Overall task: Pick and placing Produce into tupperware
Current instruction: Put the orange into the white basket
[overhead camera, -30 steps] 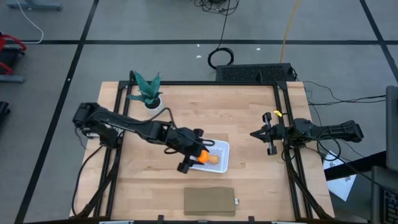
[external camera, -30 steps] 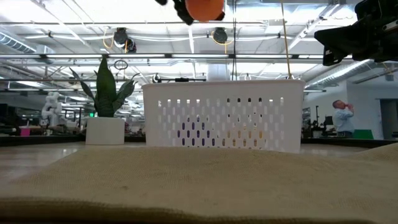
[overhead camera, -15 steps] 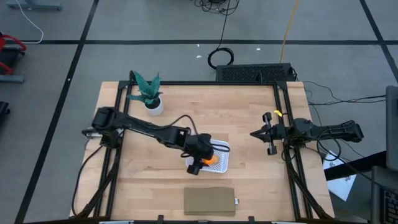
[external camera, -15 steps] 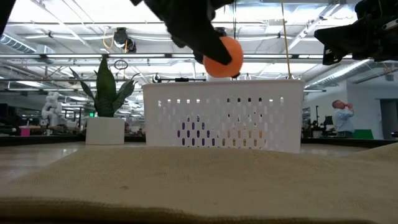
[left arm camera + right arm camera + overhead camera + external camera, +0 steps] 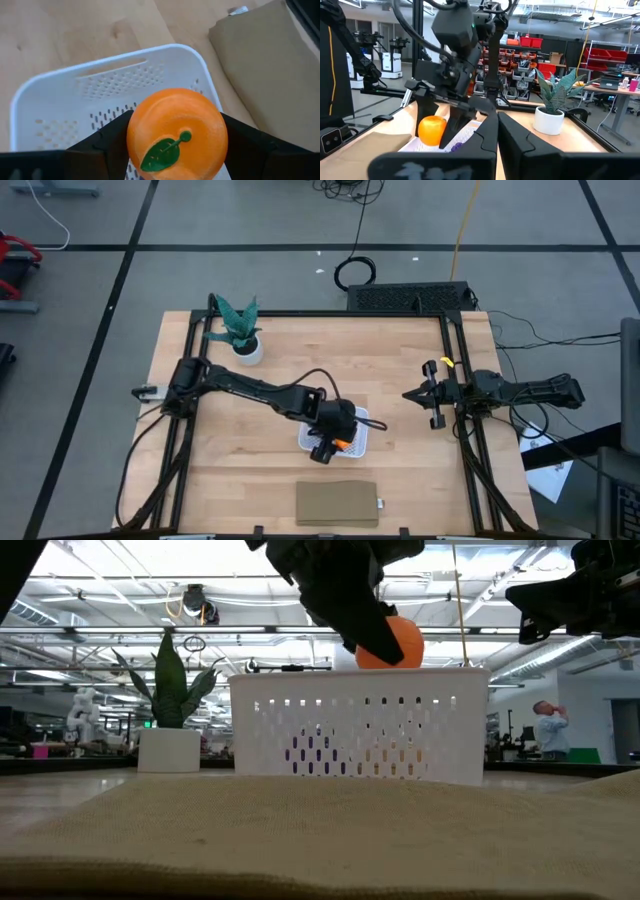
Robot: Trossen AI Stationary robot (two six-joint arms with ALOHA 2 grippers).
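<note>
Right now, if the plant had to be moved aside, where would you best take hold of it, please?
Probably by the white pot, from the side. It stands upright with firm round walls, while the leaves spread above it and would likely bend or block a grip from overhead.

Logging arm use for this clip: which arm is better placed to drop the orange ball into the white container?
Left. The left gripper already grips the orange ball just above the white container; the right gripper waits at the table's right edge.
</note>
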